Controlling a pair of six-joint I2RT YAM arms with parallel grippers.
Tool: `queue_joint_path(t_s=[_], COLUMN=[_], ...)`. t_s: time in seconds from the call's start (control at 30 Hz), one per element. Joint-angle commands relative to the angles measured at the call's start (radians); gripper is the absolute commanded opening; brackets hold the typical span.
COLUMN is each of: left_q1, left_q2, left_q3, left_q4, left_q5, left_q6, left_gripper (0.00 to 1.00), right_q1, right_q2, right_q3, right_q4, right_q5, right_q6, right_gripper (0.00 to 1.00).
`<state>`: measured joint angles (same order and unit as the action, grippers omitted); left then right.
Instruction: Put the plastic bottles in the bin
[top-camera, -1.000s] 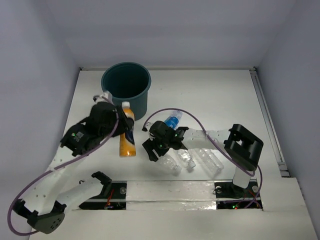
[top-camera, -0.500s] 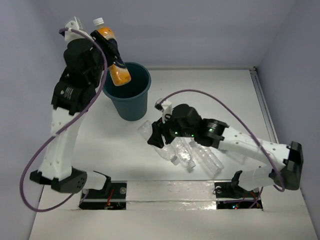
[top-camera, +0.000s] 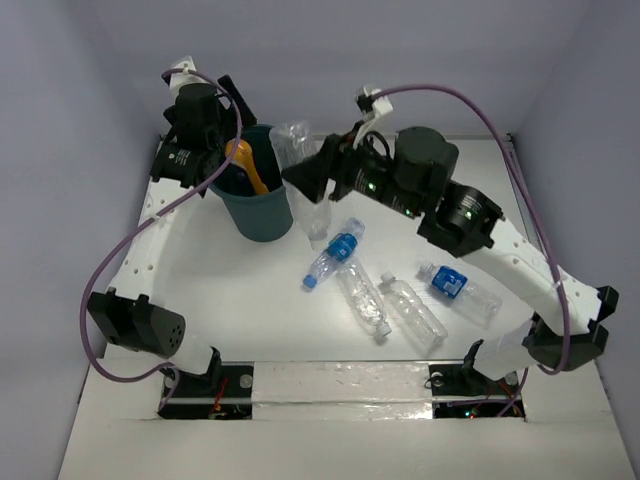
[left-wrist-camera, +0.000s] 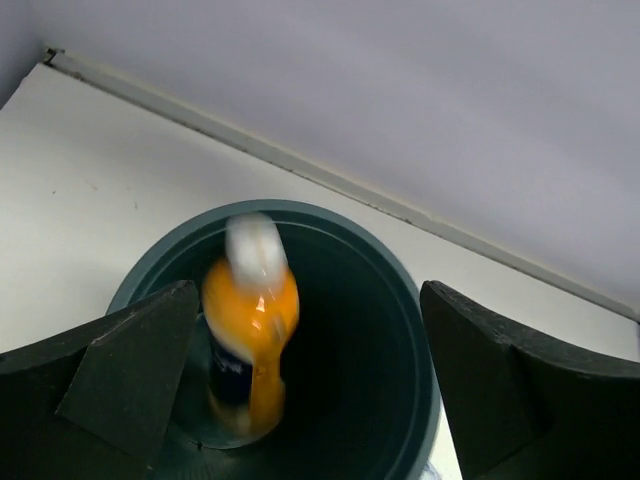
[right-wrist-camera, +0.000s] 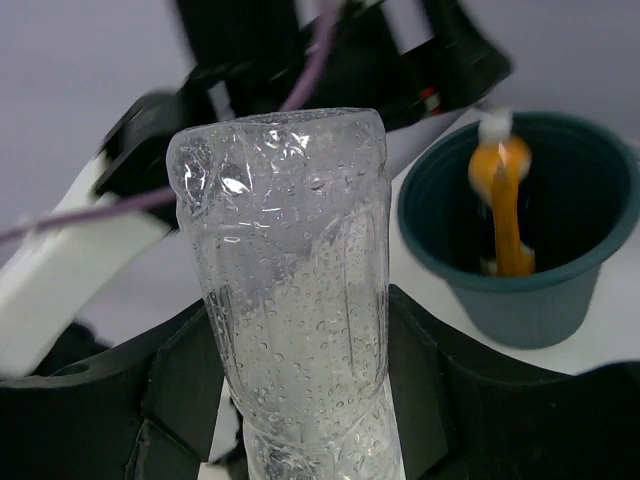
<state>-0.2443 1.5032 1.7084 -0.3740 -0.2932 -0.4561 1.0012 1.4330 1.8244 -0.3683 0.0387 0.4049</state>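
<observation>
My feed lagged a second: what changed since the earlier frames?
The left gripper carried the orange bottle over the bin and let go; it is dropping in. The right gripper grabbed a clear bottle and raised it toward the bin. The bin stayed put; four bottles still lie on the table.

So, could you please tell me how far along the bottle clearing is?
Done: the orange bottle is inside the bin, below the open left end effector. In hand: the right end effector grips a crinkled clear bottle near the bin's rim. Left: two blue-labelled bottles and two plain bottles lie on the table.
</observation>
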Motion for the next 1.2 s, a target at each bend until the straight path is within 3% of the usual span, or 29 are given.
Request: queue_joint_path(t_s=[0.0,0.1,0.2,0.23,0.33,0.4,0.53,0.67,0.73,0.87,0.97,1.0,1.03,1.1,1.17], left_q1=[0.008,0.008,0.008,0.008,0.008,-0.018,-0.1,-0.219,-0.263,-0.36,-0.458,-0.504,-0.519,-0.529,-0.538], left_q2=[-0.126,-0.216,-0.355,-0.392,-0.571,-0.629,-0.718,-0.736,-0.71,-0.617,-0.523,-0.452,-0.414,-0.304,-0.191], left_q3=[0.016,-0.027,-0.186,-0.296,-0.502,-0.591,-0.755,-0.84,-0.866,-0.866,-0.808,-0.787,-0.77,-0.721,-0.675], left_q4=[0.07,0.038,0.038,0.038,0.024,0.006,-0.055,-0.043,-0.029,0.038,0.063,0.078,0.087,0.125,0.159], left_q5=[0.043,0.097,0.196,0.225,0.339,0.397,0.384,0.344,0.327,0.303,0.228,0.207,0.191,0.178,0.174], left_q6=[0.017,0.014,-0.025,-0.059,-0.12,-0.138,-0.156,-0.19,-0.196,-0.171,-0.144,-0.121,-0.112,-0.087,-0.064], left_gripper=[0.92,0.91,0.75,0.62,0.44,0.4,0.4,0.5,0.6,0.71,0.74,0.75,0.76,0.76,0.78], right_q1=[-0.087,-0.13,-0.156,-0.167,-0.167,-0.167,-0.176,-0.187,-0.187,-0.208,-0.219,-0.219,-0.219,-0.219,-0.229], right_q2=[0.099,0.213,0.33,0.364,0.508,0.578,0.769,0.811,0.784,0.612,0.378,0.304,0.152,0.0,-0.202], right_q3=[0.12,0.224,0.3,0.358,0.517,0.591,0.775,0.782,0.715,0.48,0.198,0.103,-0.1,-0.296,-0.55], right_q4=[0.084,0.124,0.173,0.183,0.19,0.198,0.163,0.129,0.108,0.141,0.195,0.23,0.242,0.243,0.212], right_q5=[0.062,0.058,0.09,0.121,0.191,0.225,0.285,0.248,0.239,0.224,0.216,0.219,0.239,0.257,0.254], right_q6=[0.063,0.118,0.166,0.178,0.189,0.181,0.187,0.204,0.204,0.198,0.146,0.121,0.095,0.084,0.098], right_gripper=[0.58,0.59,0.59,0.6,0.62,0.64,0.7,0.87,0.95,0.99,0.87,0.65,0.54,0.27,0.19])
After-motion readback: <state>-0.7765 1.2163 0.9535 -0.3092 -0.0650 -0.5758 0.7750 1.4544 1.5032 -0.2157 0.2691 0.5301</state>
